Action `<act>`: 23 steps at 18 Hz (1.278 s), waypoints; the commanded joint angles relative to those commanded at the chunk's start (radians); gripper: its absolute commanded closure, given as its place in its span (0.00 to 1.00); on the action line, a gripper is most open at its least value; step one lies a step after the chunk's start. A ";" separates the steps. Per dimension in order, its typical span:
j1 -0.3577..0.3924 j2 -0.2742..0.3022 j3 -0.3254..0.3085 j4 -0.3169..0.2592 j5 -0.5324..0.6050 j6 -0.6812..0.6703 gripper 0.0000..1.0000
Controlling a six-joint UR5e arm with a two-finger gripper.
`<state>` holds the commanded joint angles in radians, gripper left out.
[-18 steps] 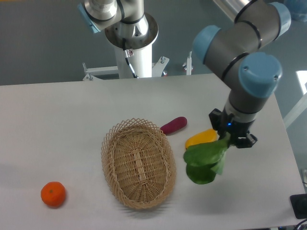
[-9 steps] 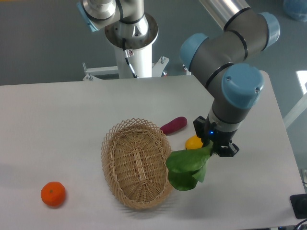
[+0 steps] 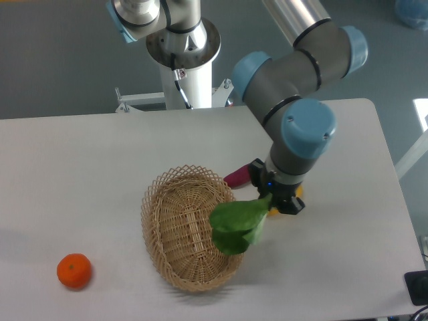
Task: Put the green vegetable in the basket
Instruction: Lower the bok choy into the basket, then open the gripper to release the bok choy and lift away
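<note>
White table (image 3: pixel 80 160), green vegetable (image 3: pixel 235 224) hanging from the closed end effector (image 3: pixel 273 199), leaves over the basket (image 3: pixel 175 257) rim

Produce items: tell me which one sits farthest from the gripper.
The orange fruit, alone near the table's front-left corner. The green vegetable hangs from the gripper, and the purple-red vegetable lies beside it.

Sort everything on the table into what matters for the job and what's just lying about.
Job: leafy dark-green vegetable, held in the claw; oval tan woven wicker basket.

Lying about: round orange fruit; purple-red oblong vegetable; yellow vegetable, mostly hidden.
</note>
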<state>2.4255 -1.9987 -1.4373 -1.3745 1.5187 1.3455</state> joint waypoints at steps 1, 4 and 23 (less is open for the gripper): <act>-0.022 -0.005 -0.005 0.002 -0.002 -0.023 0.91; -0.063 -0.008 -0.018 0.005 -0.006 -0.077 0.90; -0.077 0.003 -0.075 0.028 -0.011 -0.077 0.00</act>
<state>2.3485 -1.9957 -1.5126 -1.3468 1.5079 1.2686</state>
